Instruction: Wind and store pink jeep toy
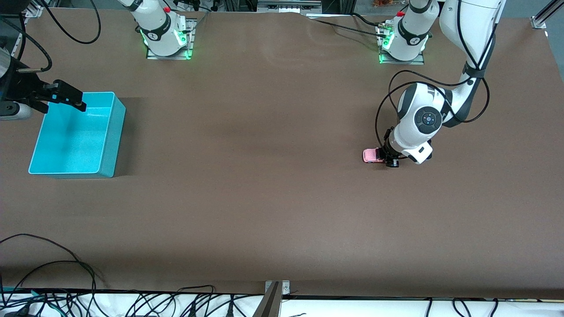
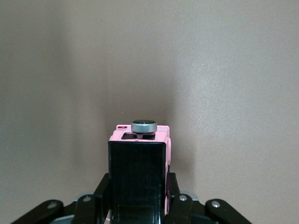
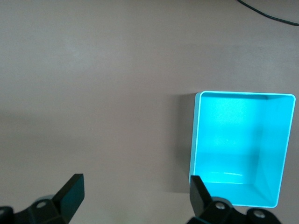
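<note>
The pink jeep toy point(image 1: 371, 155) sits on the brown desk point(image 1: 264, 185) toward the left arm's end, its black roofed rear half pinched between the fingers point(image 2: 174, 198) of the left gripper point(image 1: 390, 159), which is down at desk level. Well apart, at the right arm's end, the right gripper point(image 1: 66, 97) waits over the turquoise bin point(image 1: 107, 145) with its fingers point(image 3: 70, 195) spread wide and holding nothing.

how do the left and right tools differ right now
The left tool is shut on the pink jeep toy down at the table; the right tool is open and holds nothing. The left tool is toward the left arm's end of the table; the right tool is over the turquoise bin's rim. Both have black fingers.
</note>
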You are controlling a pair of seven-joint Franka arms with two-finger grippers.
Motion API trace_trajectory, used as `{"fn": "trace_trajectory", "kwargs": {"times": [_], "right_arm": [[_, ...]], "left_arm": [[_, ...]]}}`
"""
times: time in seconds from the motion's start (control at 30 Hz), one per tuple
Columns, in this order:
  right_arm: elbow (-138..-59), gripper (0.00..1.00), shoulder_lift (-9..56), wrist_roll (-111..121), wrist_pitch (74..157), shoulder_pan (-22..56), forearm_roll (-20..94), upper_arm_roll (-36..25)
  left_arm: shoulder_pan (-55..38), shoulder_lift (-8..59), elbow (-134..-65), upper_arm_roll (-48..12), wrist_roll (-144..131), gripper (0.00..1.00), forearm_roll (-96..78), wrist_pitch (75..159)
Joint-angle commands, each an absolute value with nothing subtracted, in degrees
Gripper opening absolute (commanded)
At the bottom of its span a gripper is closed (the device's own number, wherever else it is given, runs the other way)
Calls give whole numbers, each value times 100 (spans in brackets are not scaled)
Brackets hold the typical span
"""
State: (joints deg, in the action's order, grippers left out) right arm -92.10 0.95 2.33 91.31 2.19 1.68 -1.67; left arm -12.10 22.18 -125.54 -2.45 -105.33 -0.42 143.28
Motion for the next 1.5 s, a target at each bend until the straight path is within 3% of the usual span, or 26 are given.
{"fn": "trace_trajectory", "kwargs": {"times": [0.0, 0.43, 1.47], "right_arm": [[-9229, 100, 62, 255, 9158, 202, 220, -158], [-9229, 100, 62, 255, 9158, 202, 220, -158], [-9229, 100, 62, 255, 9176, 202, 211, -158]], "left_arm": [[-1230, 2399, -12419, -220, -10679, 9, 114, 14405], [-1108, 2514, -12428, -176, -10573, 9, 158, 14493], [386, 2628, -12428, -193, -9440, 6, 1125, 14598]]}}
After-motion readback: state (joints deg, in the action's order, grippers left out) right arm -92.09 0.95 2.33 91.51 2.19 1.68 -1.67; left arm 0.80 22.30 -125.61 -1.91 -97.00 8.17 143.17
